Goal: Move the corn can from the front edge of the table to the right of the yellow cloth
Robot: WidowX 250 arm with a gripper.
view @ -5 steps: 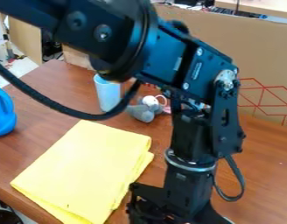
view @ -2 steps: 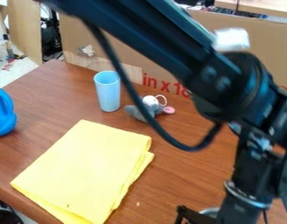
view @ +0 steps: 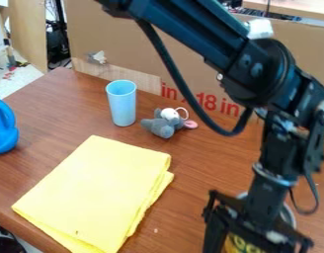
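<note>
The can (view: 238, 245) sits at the lower right of my camera view, directly at the claw (view: 257, 234). Its pale metal rim shows on both sides of the black wrist, and its yellow-marked label shows low down, under the claw's crossbar. So the can lies right beneath and partly behind the claw, with no sideways gap that I can make out. Its rim faces up, and I judge its long axis to be roughly upright, close to in line with the leaning wrist; the claw covers too much for me to be sure of any tilt. I can't tell whether the claw is open or closed on the can.

Next out, to the left of the claw and apart from it, the folded yellow cloth (view: 95, 192) lies flat on the brown worktop (view: 201, 173). Beyond the cloth, a grey plush toy (view: 163, 127) rests just beside an upright light-blue cup (view: 122, 105). A blue jug (view: 2, 127) stands at the left edge, and a cardboard panel (view: 148, 54) runs along the back.
</note>
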